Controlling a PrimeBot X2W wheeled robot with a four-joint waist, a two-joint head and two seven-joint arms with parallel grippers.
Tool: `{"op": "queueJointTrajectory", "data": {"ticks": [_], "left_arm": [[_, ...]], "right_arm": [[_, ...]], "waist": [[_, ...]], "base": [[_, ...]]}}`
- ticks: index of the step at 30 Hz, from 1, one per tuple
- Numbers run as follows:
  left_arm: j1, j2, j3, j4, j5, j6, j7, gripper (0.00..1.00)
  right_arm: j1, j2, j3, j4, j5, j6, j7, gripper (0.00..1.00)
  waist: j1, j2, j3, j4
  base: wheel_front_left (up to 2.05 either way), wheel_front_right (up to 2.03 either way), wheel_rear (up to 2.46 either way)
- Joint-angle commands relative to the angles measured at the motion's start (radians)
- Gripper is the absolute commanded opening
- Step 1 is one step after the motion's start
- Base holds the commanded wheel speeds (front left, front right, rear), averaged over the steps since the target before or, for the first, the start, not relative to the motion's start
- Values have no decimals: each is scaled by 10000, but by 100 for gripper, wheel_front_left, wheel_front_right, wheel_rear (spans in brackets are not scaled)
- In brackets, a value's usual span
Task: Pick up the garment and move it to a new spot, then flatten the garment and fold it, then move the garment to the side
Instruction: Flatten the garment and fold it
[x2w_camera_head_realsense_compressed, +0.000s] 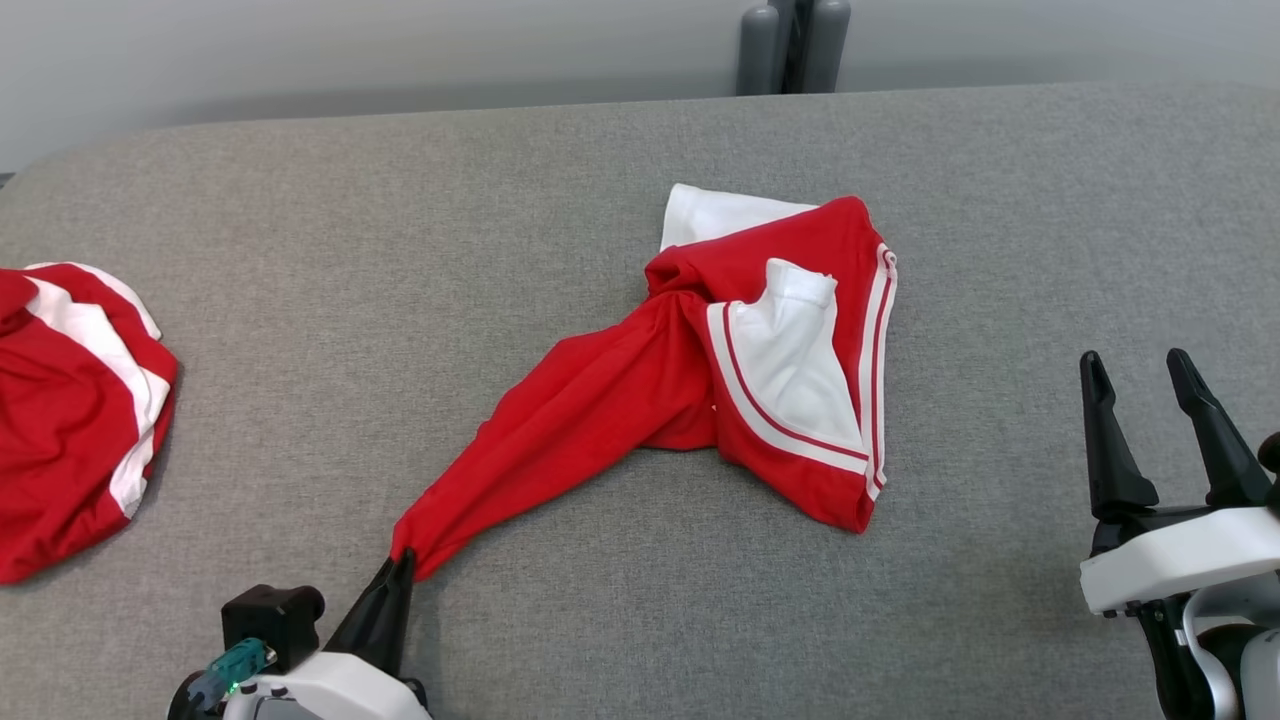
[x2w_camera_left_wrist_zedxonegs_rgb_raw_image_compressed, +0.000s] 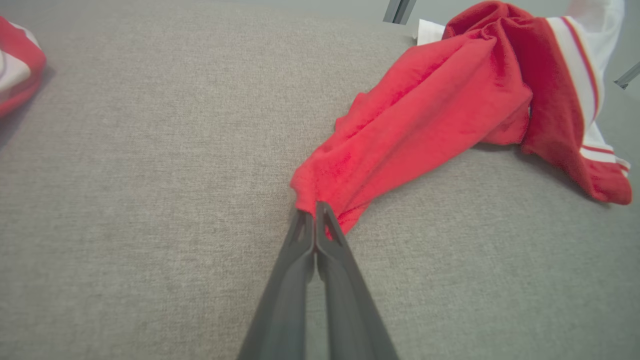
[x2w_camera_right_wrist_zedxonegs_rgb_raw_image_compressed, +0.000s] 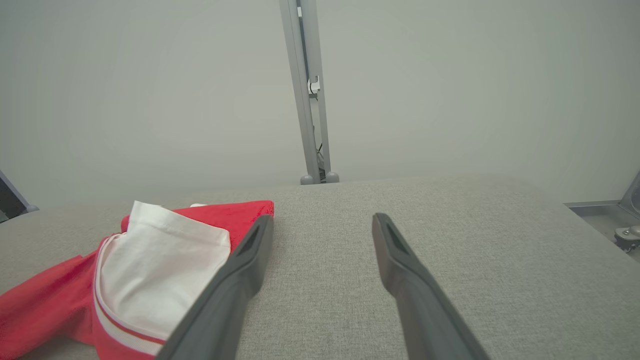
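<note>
The garment (x2w_camera_head_realsense_compressed: 700, 370) is red with white panels and striped trim, lying crumpled on the grey table (x2w_camera_head_realsense_compressed: 400, 200), a long red part stretched toward the lower left. My left gripper (x2w_camera_head_realsense_compressed: 403, 562) is shut on the end of that stretched part; in the left wrist view the closed fingers (x2w_camera_left_wrist_zedxonegs_rgb_raw_image_compressed: 316, 220) pinch the red cloth (x2w_camera_left_wrist_zedxonegs_rgb_raw_image_compressed: 415, 120). My right gripper (x2w_camera_head_realsense_compressed: 1138, 368) stands open at the right, apart from the garment, nothing between its fingers. In the right wrist view the garment (x2w_camera_right_wrist_zedxonegs_rgb_raw_image_compressed: 150, 265) lies to the left of the open gripper (x2w_camera_right_wrist_zedxonegs_rgb_raw_image_compressed: 322, 226).
A second red and white garment (x2w_camera_head_realsense_compressed: 70, 400) lies bunched at the table's left edge, seen too in the left wrist view (x2w_camera_left_wrist_zedxonegs_rgb_raw_image_compressed: 15, 70). A grey post (x2w_camera_head_realsense_compressed: 795, 45) stands behind the table's far edge. A metal fitting (x2w_camera_right_wrist_zedxonegs_rgb_raw_image_compressed: 625, 220) sits off the table's right end.
</note>
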Motion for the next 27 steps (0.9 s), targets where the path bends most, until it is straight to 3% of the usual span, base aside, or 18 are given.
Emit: {"op": "queueJointTrajectory", "data": {"ticks": [1, 2, 3, 16, 22, 27], "left_arm": [[-39, -79, 43, 53, -48, -20, -132, 27], [-66, -126, 35, 89, -80, -8, -165, 85], [-130, -112, 34, 81, -15, 8, -243, 100], [-886, 382, 1111, -1712, 782, 1003, -1398, 100], [-661, 757, 1255, -2443, 1177, 1612, -996, 100], [-299, 869, 1214, -2623, 1138, 1833, -732, 100]], "right_arm": [[75, -47, -52, -55, 54, -3, 34, 100], [115, -47, -52, -65, 66, -3, 54, 100], [146, -49, -56, -71, 83, -3, 74, 100], [242, -45, 70, -126, -205, -3, 34, 100], [501, -45, 288, -83, -338, -3, 118, 100], [617, -47, 405, -179, -316, -3, 166, 100]], "waist": [[0, 0, -67, 64], [0, 0, -100, 84], [0, 0, -129, 96], [0, 0, -711, 56], [0, 0, -1073, -89], [0, 0, -1107, -184]], "base": [[0, 0, 0], [0, 0, 0], [0, 0, 0], [0, 0, 0], [0, 0, 0], [0, 0, 0]]}}
